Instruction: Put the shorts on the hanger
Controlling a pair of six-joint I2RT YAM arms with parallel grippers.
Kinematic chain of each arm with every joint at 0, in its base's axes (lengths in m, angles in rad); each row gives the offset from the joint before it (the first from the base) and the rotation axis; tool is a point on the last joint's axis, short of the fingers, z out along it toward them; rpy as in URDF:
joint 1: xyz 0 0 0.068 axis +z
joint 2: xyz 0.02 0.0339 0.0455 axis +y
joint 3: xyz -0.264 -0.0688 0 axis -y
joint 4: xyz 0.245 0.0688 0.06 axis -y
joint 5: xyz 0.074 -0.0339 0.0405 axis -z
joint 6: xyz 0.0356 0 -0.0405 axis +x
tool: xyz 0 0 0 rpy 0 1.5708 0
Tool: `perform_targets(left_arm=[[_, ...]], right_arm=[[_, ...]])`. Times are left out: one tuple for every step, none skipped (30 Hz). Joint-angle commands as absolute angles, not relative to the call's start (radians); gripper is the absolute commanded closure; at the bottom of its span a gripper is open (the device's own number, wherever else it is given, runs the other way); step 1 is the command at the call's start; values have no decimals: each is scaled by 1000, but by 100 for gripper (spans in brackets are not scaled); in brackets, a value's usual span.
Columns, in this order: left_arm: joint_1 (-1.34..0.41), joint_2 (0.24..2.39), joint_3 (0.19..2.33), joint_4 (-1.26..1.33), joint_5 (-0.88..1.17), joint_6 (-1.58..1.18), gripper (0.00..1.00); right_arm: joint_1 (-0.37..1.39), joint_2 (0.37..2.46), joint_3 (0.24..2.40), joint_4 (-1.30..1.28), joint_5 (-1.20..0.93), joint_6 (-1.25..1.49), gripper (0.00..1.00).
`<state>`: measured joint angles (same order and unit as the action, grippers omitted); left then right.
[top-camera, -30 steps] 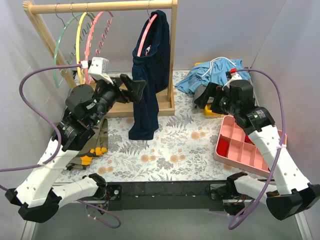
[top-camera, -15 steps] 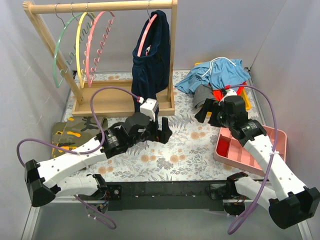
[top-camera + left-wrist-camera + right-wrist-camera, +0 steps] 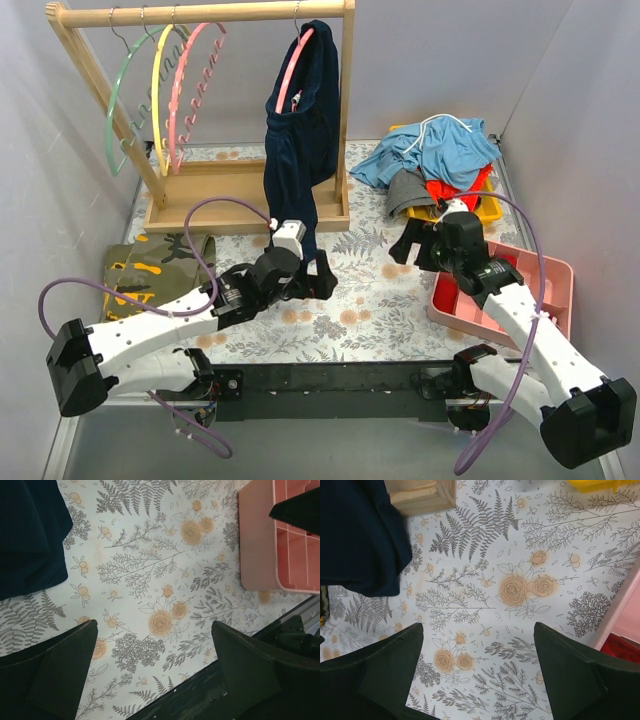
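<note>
Honestly, the shorts (image 3: pixel 298 170) look light and floppy, draped over the pink hanger (image 3: pixel 291 75).
I'd pinch the bunched waistband; left fingers (image 3: pixel 55 672) and right fingers (image 3: pixel 375 672) are spread, empty.

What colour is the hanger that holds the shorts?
Pink hanger, seen best from the top external view.

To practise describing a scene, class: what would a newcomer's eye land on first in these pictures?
First, the navy shorts draped over a pink hanger on the wooden rack at the back. Next, the two arms low over the floral tablecloth, left gripper and right gripper both open and empty. Then the heap of clothes at the back right, with a pink compartment tray nearer the front.
</note>
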<state>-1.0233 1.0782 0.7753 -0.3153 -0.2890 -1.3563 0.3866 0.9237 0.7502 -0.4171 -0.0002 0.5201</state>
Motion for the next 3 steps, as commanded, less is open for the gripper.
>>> perform_targets(left_arm=[[-1026, 1063, 759, -239, -318, -1394, 2], [-1025, 1071, 761, -238, -307, -1388, 2], [-1025, 1080, 762, -236, -305, -1387, 2]], right_arm=[[388, 907, 729, -328, 23, 520, 1], [390, 910, 729, -328, 32, 522, 1], [390, 914, 727, -331, 41, 522, 2]])
